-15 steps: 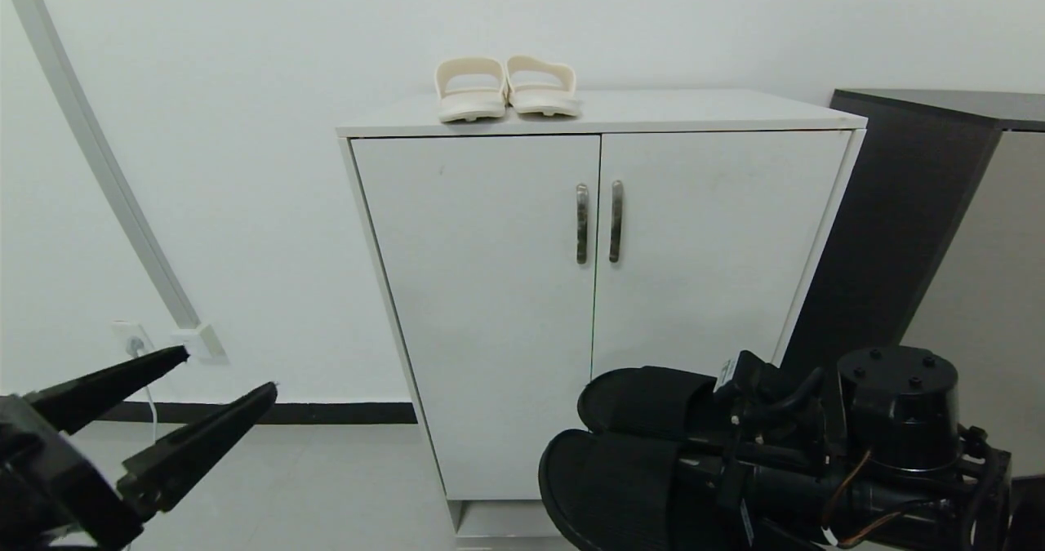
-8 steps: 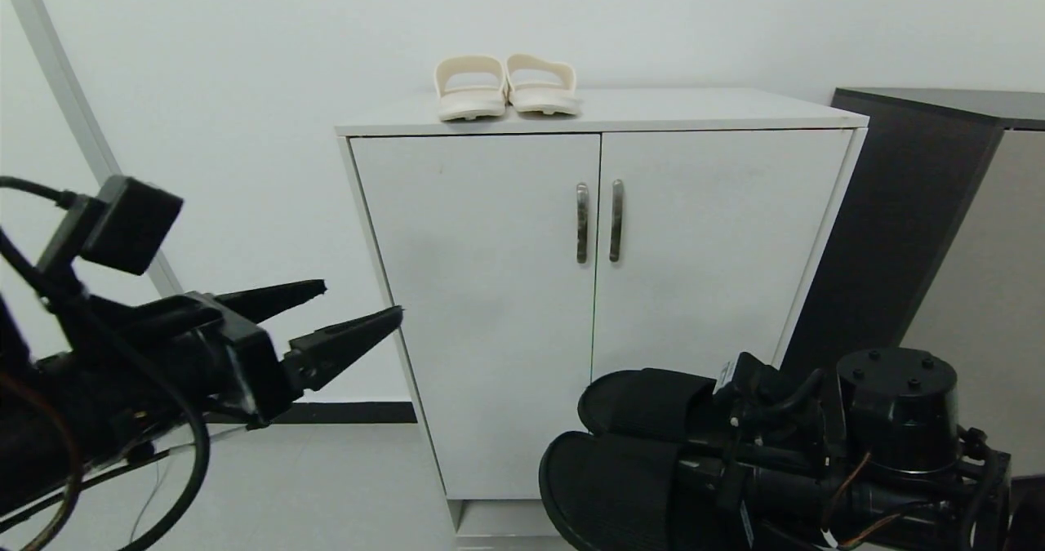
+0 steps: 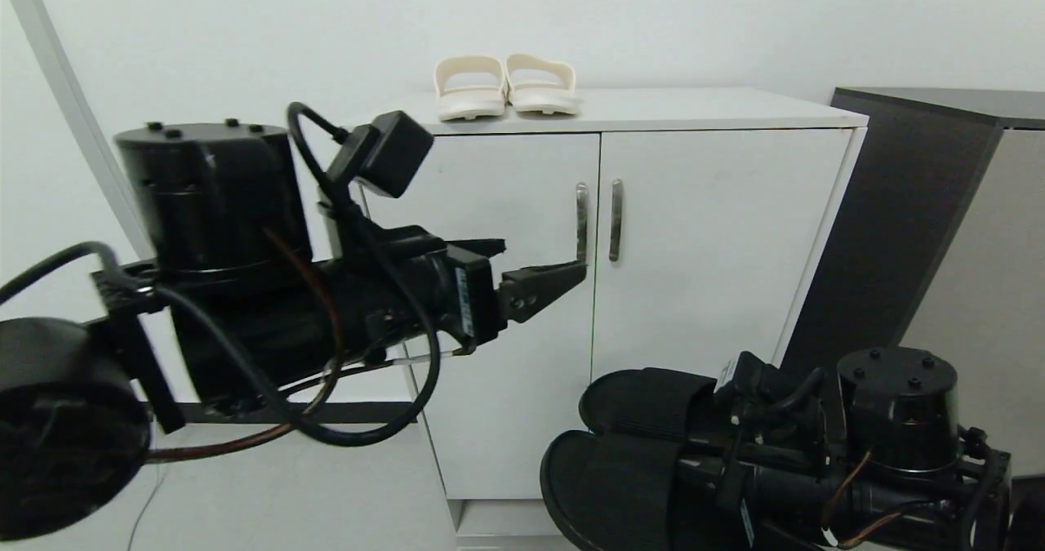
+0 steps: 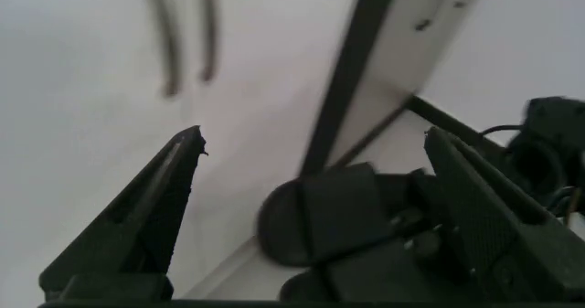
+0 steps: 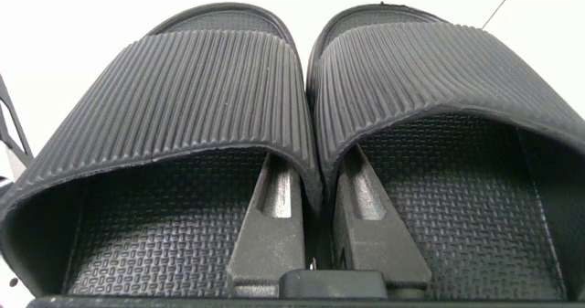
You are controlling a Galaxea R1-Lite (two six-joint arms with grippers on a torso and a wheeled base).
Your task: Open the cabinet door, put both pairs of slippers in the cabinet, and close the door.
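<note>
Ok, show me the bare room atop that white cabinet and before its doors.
Atop the white two-door cabinet: bare from the cream slide slippers to its right edge; a narrower strip lies left of them. Crowded in front: the open left end effector by the metal door handles, the black ribbed slippers low before the right door.

White cabinet (image 3: 718, 233) in smooth matt panels, its handles (image 3: 581, 216) dull brushed metal, cream slippers (image 3: 469, 104) smooth and matt, black slippers (image 5: 210, 98) matt and rubbery with ribbed straps and pebbled footbeds, left gripper (image 3: 543, 257) matt black plastic.
</note>
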